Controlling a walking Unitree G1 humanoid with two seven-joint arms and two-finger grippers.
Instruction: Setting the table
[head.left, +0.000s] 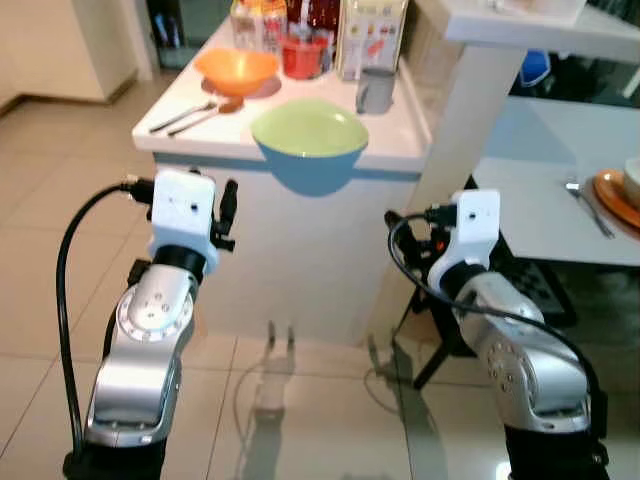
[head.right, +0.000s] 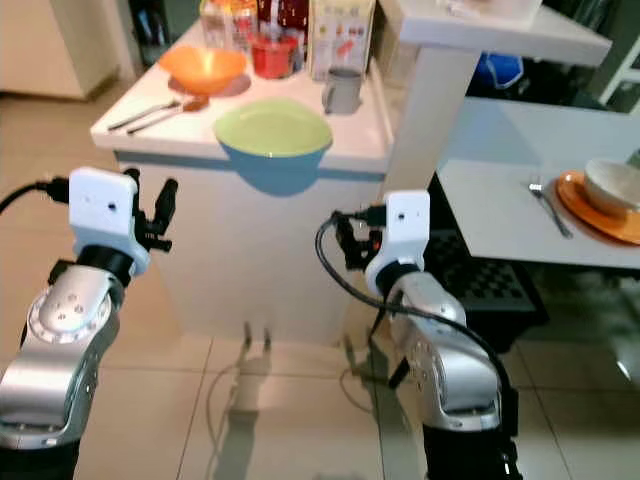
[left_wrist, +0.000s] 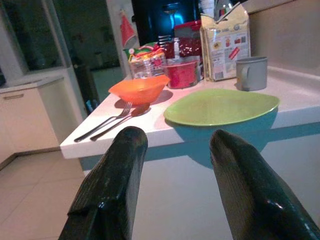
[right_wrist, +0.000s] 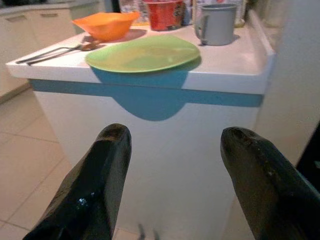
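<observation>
A green plate (head.left: 308, 130) lies on the white counter (head.left: 410, 140) and sticks out over its front edge. Behind it are an orange bowl (head.left: 236, 70) and a grey mug; left of it are a fork and spoon (head.left: 188, 115). My left gripper (left_wrist: 175, 145) is open and empty, held above and in front of the counter edge, left of the plate. My right gripper (right_wrist: 175, 137) is also open and empty, lower and to the right, facing the counter's white front.
A red tub (head.left: 305, 55), a carton (head.left: 372, 35) and bottles stand at the counter's back. To the right, a white table (head.right: 500, 215) carries a fork (head.right: 548, 205) and an orange plate (head.right: 600, 215) with a bowl on it. Tiled floor lies below.
</observation>
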